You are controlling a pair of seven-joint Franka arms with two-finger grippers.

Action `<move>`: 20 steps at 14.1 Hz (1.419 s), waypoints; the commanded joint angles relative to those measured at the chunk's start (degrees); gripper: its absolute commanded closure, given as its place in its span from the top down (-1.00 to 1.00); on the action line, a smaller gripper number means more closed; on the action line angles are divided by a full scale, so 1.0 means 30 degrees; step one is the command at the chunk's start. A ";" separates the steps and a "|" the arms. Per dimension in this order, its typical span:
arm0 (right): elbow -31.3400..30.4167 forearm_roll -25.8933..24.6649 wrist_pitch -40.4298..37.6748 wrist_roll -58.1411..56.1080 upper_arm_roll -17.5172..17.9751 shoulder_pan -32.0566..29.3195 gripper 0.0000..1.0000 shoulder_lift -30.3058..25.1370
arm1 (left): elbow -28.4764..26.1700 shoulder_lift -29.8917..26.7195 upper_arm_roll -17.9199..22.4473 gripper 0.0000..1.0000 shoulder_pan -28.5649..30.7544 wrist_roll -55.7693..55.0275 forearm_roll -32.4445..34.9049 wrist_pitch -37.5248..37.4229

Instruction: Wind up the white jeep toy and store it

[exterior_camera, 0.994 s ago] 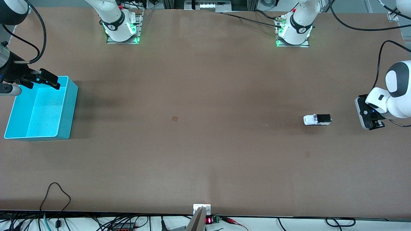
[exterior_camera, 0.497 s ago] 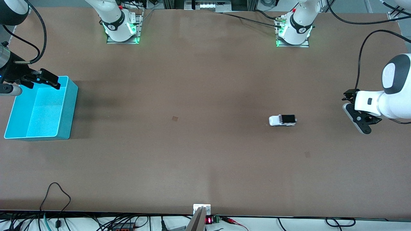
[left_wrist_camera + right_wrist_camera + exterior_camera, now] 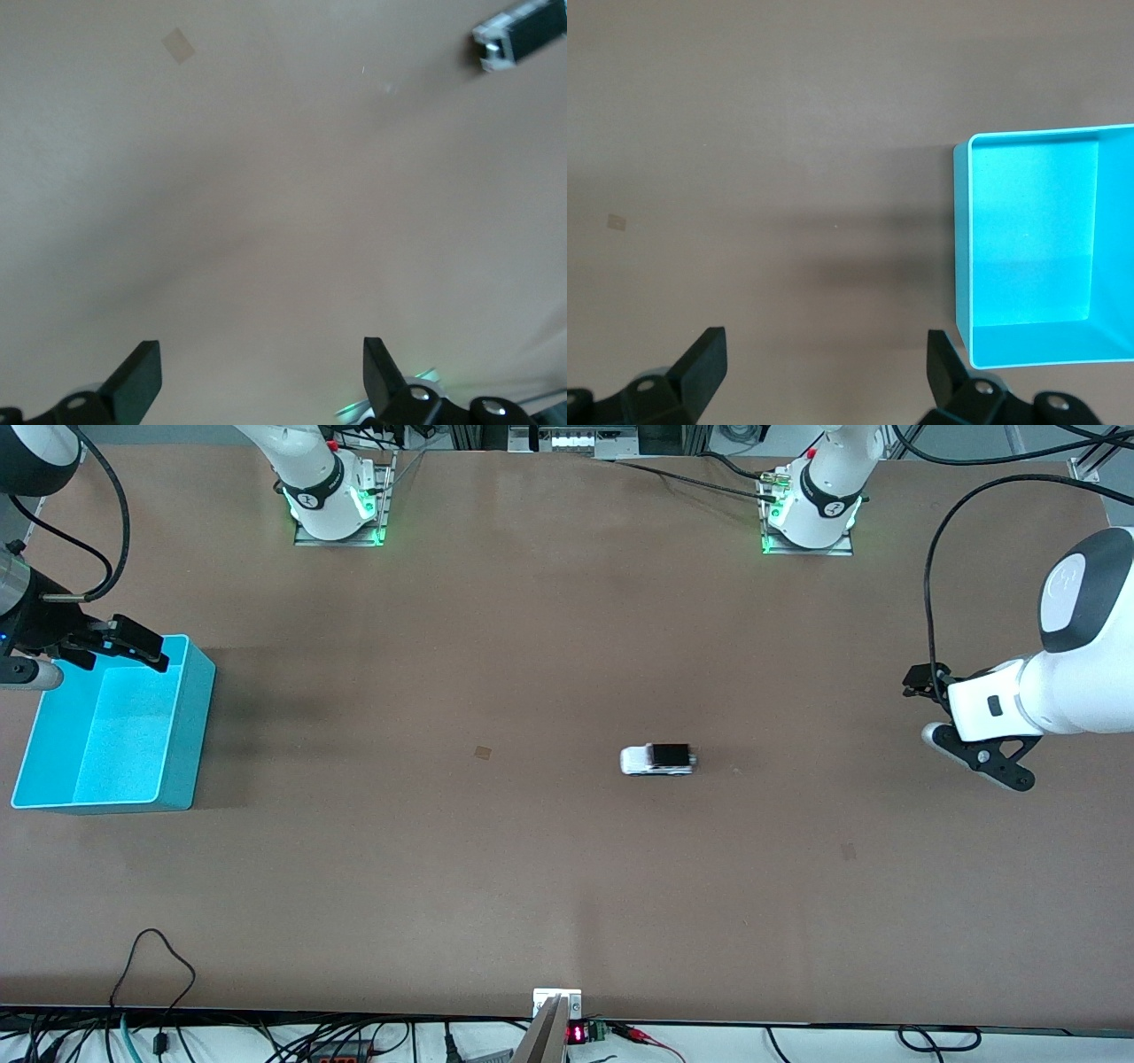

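Observation:
The white jeep toy point(image 3: 657, 759), with its black roof panel, stands on its wheels on the brown table, near the middle and a little toward the left arm's end. It also shows small in the left wrist view point(image 3: 523, 34). My left gripper point(image 3: 928, 700) is open and empty, up above the table at the left arm's end, well apart from the jeep; its jaws stand wide in the left wrist view point(image 3: 261, 372). My right gripper point(image 3: 124, 651) is open and empty over the farther rim of the turquoise bin point(image 3: 199, 691), and also shows in the right wrist view point(image 3: 826, 363).
The turquoise bin point(image 3: 962, 248) is empty and stands at the right arm's end of the table. A small tan mark point(image 3: 482, 752) lies on the table between bin and jeep. Cables hang along the table's near edge.
The jeep has rolled on its own along the table toward the right arm's end. My left gripper has risen and turned, staying at its end. The right arm has not moved.

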 commanded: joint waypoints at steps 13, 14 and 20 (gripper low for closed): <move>-0.0527 0.0347 0.0006 -0.0318 0.0251 -0.0047 1.00 -0.0408 | -0.4111 -0.6586 0.9000 1.00 -0.7535 -0.6163 -0.1705 0.3881; -0.0527 0.0347 0.0035 -0.0318 0.0251 -0.0047 1.00 -0.0408 | -0.4173 -0.6648 0.8971 1.00 -0.7506 -0.6075 -0.1676 0.3620; -0.0556 0.0347 0.0035 -0.0318 0.0251 -0.0076 1.00 -0.0379 | -0.3822 -0.6560 0.8796 1.00 -0.7359 -0.4257 -0.1646 0.2770</move>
